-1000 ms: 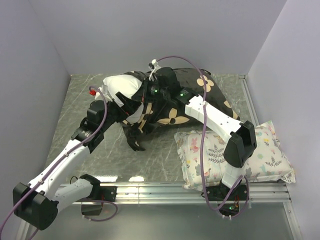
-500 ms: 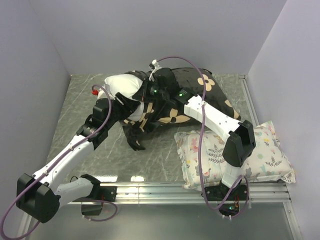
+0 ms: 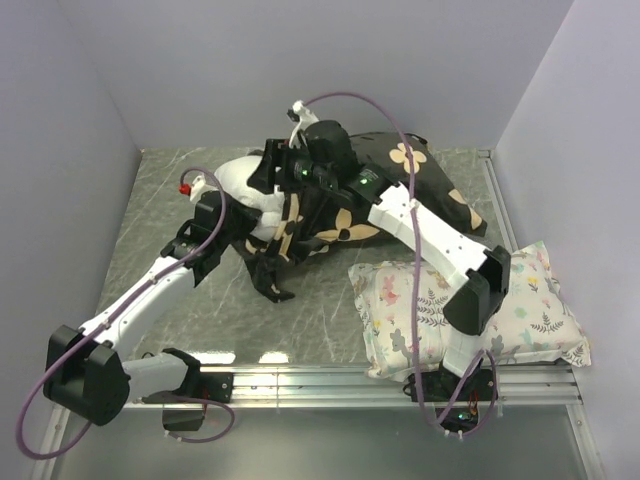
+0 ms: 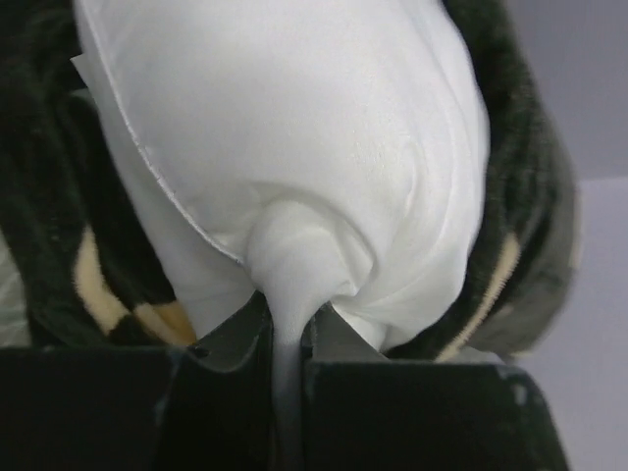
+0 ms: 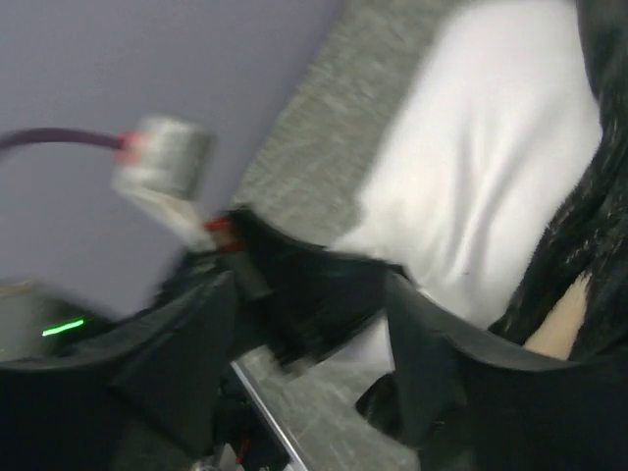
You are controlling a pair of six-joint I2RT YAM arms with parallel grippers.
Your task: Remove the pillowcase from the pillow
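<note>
1. A big black fluffy pillowcase point(image 3: 425, 180) with tan flowers lies at the far side of the counter point(image 3: 160, 200), around 12 to 1 o'clock.
2. A big plain white pillow point(image 3: 240, 180) is partly inside it. The pillow's bare end pokes out of the open mouth at the 9 o'clock end of the pillowcase.
3. A loose black flap of the pillowcase hangs down to the counter at about 6 o'clock from that mouth.
4. The left end effector point(image 4: 287, 329) is closed tight on a fold of the pillow. Its own camera shows the fold squeezed thin between two black fingers point(image 4: 231, 343), with black fluffy cloth on both sides of the pillow.
5. The right end effector point(image 3: 268, 172) sits over the mouth of the pillowcase, at 12 o'clock from the left one. Its camera is blurry, but it is open and not holding anything.
6. The counter is dark grey stone with pale streaks.
7. Plain pale purple walls point(image 3: 300, 60) stand at 9, 12 and 3 o'clock. A silver metal rail point(image 3: 330, 378) runs along the 6 o'clock edge.
8. A smaller white pillow with soft-coloured flowers point(image 3: 530, 310) lies at 4 o'clock, near the pillowcase. The right arm point(image 3: 430, 235) passes over it.
9. From above, the right arm also hides the middle of the pillowcase.
10. Purple cables point(image 3: 350, 97) loop over both arms.
</note>
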